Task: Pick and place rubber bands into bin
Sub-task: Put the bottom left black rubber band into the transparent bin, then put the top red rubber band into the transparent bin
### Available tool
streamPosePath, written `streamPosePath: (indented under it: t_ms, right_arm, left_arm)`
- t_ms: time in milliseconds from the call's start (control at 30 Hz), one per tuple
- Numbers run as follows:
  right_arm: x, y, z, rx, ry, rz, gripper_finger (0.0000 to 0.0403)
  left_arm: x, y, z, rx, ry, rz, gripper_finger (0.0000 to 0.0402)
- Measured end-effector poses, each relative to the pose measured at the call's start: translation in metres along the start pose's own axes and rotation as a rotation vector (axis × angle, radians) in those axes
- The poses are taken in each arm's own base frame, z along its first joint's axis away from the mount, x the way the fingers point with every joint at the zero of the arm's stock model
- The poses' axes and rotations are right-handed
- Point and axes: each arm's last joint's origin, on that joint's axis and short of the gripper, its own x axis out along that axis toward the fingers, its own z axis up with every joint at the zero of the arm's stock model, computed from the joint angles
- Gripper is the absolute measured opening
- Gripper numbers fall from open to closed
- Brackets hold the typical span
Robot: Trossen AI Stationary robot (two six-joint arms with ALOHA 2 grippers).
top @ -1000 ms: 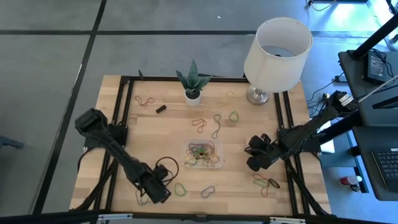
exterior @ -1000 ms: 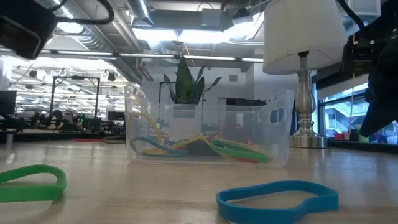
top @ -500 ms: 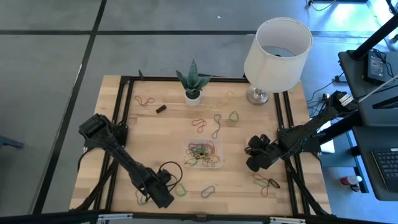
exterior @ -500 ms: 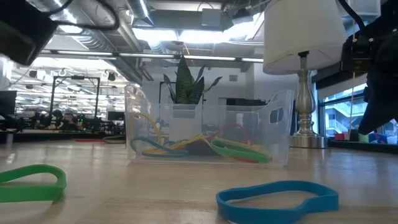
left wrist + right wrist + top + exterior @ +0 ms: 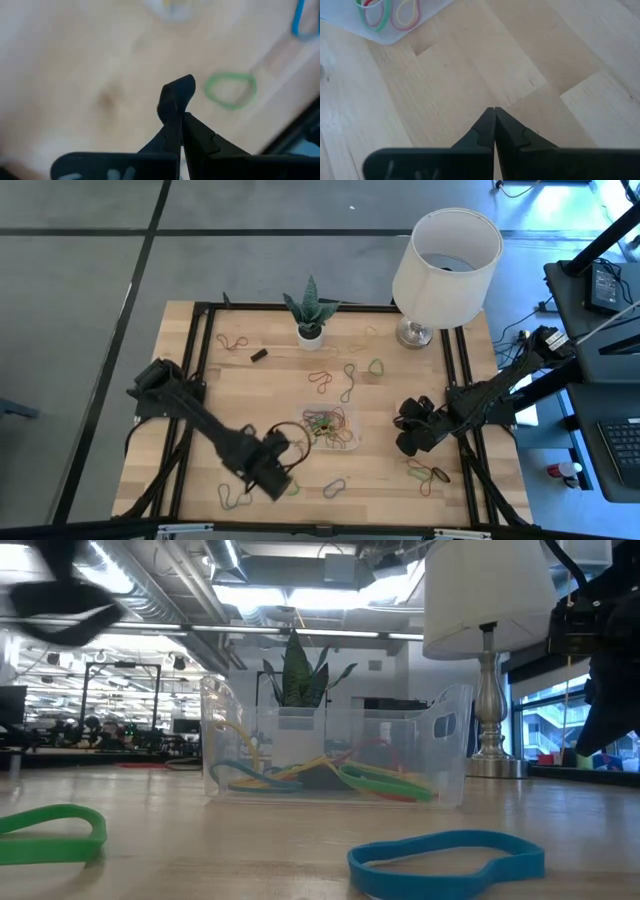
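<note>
The clear bin (image 5: 328,427) stands mid-table with several coloured rubber bands (image 5: 330,775) in it. My left gripper (image 5: 275,473) hovers near the front edge, left of the bin. It is shut on a dark folded strip (image 5: 176,95), seemingly a dark rubber band. A green band (image 5: 231,90) lies flat on the wood below it, a blue one (image 5: 333,487) to its right, and a pale green one (image 5: 232,498) to its left. My right gripper (image 5: 404,442) waits shut, right of the bin, holding nothing. My left gripper pinches the dark strip by its lower end (image 5: 179,112) between its two fingertips. The fingers come from above, pointing steeply down. The strip sticks out past the tips, bent over, clear of the table.
A white lamp (image 5: 445,260) and a potted plant (image 5: 310,330) stand along the far edge, with a small black block (image 5: 258,354) to their left. More bands lie beyond the bin (image 5: 345,380), at far left (image 5: 233,341) and near right (image 5: 428,473). Black frame rails (image 5: 200,350) border the tabletop.
My left gripper has risen from the tabletop and gone toward the table's right, nearer the bin, turning a little as it went. The green and blue bands on the wood have stayed where they were.
</note>
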Motion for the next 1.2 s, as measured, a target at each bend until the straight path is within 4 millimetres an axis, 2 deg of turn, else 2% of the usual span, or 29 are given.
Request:
streamPosePath:
  t_ms: [167,367,467,567,833,967,1200]
  right_arm:
    - [0.0,0.001,0.0,0.005,-0.002,0.005,0.0008]
    - [0.0,0.002,0.001,0.014,-0.011,0.023,0.0013]
    - [0.0,0.003,0.001,0.022,-0.014,0.028,0.0013]
    - [0.0,0.005,0.002,0.029,-0.02,0.043,0.0013]
    - [0.0,0.006,0.003,0.036,-0.029,0.061,0.0014]
    - [0.0,0.006,0.003,0.035,-0.029,0.061,0.0014]
    - [0.0,0.006,0.003,0.018,-0.028,0.058,0.0014]
  left_arm:
    - [-0.013,0.011,0.051,0.063,-0.102,0.021,0.0002]
    - [-0.002,0.027,0.113,0.037,-0.158,-0.05,0.0002]
    - [0.007,0.033,0.131,0.039,-0.145,-0.102,0.0002]
    - [0.021,0.041,0.138,0.024,-0.105,-0.114,0.0002]
    - [0.059,0.049,0.132,0.021,-0.057,-0.115,0.0002]
    - [0.065,0.05,0.13,0.008,-0.069,-0.116,0.001]
    - [0.065,0.051,0.131,0.006,-0.066,-0.109,0.007]
